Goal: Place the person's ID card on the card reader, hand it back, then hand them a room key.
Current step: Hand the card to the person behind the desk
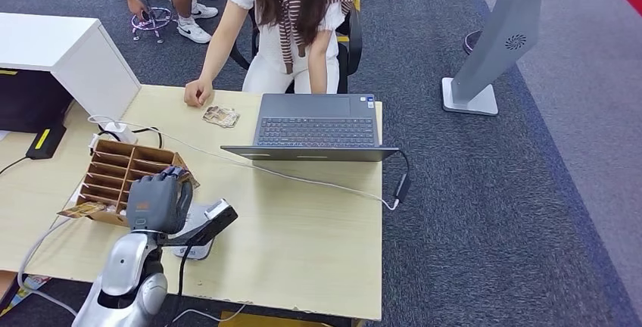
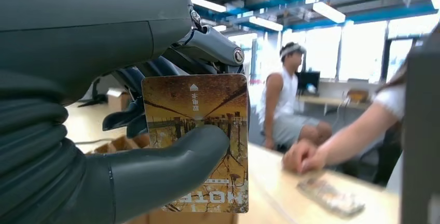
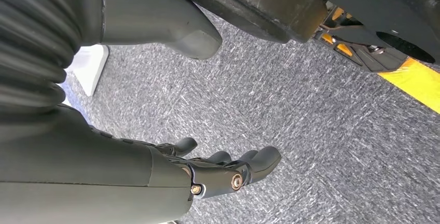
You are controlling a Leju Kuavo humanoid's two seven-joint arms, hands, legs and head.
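My left hand (image 1: 157,200) is raised over the near left of the wooden table (image 1: 303,244). It pinches a brown and yellow hotel key card (image 2: 207,130) between thumb and fingers, and the card stands upright. A second patterned card (image 1: 221,116) lies flat on the table's far side, just beside the seated person's resting hand (image 1: 198,94). In the left wrist view that flat card (image 2: 329,197) and the person's fist (image 2: 303,156) lie beyond the held card. A pale card reader (image 1: 198,250) sits under my left forearm. My right hand (image 3: 228,169) hangs over the carpet, fingers loosely apart and holding nothing.
A cardboard slotted box (image 1: 125,172) with cards stands left of my hand. An open laptop (image 1: 314,126) faces the person, its cable (image 1: 318,183) crossing the table. A white cabinet (image 1: 68,54) stands at the far left; a grey stand (image 1: 492,54) is on the right.
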